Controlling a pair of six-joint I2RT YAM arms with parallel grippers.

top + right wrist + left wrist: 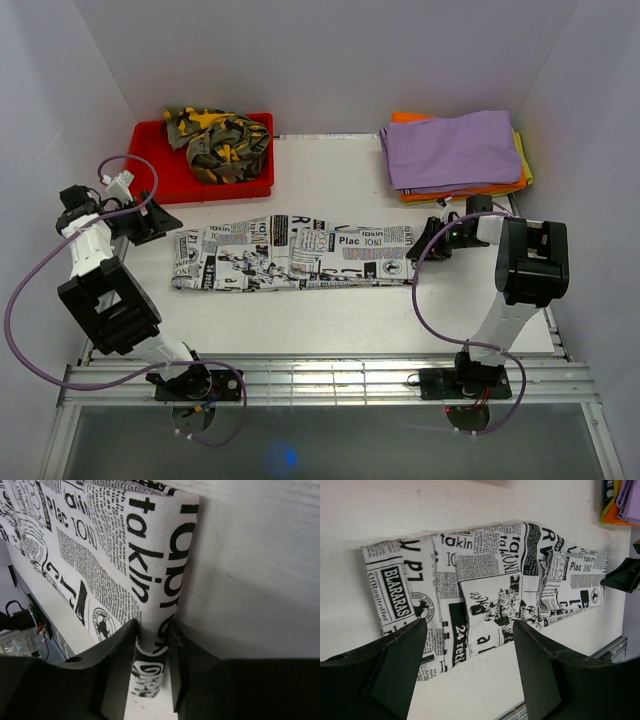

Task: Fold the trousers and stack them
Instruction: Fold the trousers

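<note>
Black-and-white newsprint trousers [292, 254] are laid out as a long flat strip across the middle of the top view. Their right end is pinched by the right gripper [428, 240]; the left gripper [160, 222] is held wide at their left end.

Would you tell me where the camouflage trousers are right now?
The camouflage trousers lie crumpled in the red bin at the far left, top view.

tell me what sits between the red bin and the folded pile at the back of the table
Nothing: in the top view, the table between the red bin and the folded pile is bare white surface.
</note>
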